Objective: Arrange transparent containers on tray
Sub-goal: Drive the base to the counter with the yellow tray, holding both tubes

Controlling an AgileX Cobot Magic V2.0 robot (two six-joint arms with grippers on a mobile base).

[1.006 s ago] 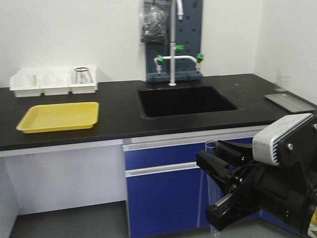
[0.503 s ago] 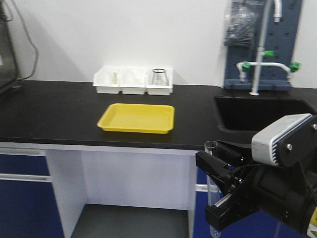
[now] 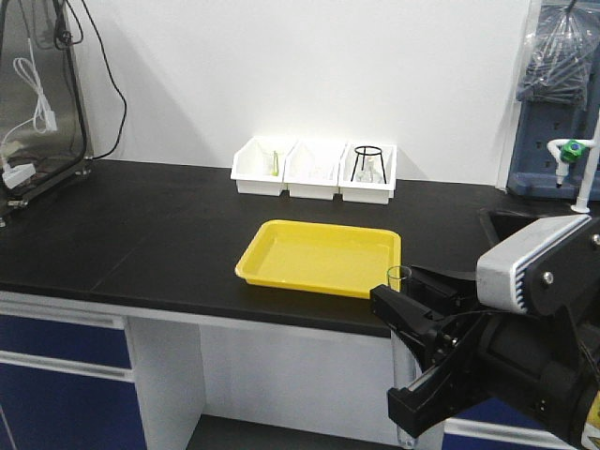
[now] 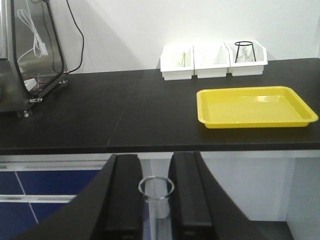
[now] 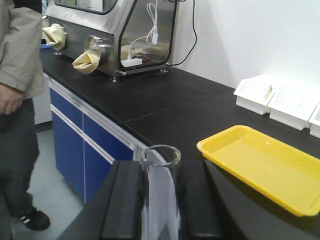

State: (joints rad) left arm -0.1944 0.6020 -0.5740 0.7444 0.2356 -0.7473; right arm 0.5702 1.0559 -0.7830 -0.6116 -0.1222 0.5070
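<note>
The right gripper [image 5: 161, 172] stays clamped narrowly on a slim clear glass test tube [image 5: 161, 205], held upright. The left gripper [image 4: 155, 167] pinches a second clear glass tube [image 4: 156, 212] the same way. Since half a second ago the front view has swung left, so the shallow yellow plastic tray [image 3: 319, 255] on the black countertop [image 3: 141, 234] now lies just beyond the right gripper.

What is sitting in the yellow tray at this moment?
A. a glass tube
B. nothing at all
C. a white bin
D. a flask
B: the yellow tray shows only its bare floor; the left pincer grips one glass tube and the right pincer another glass tube.
</note>
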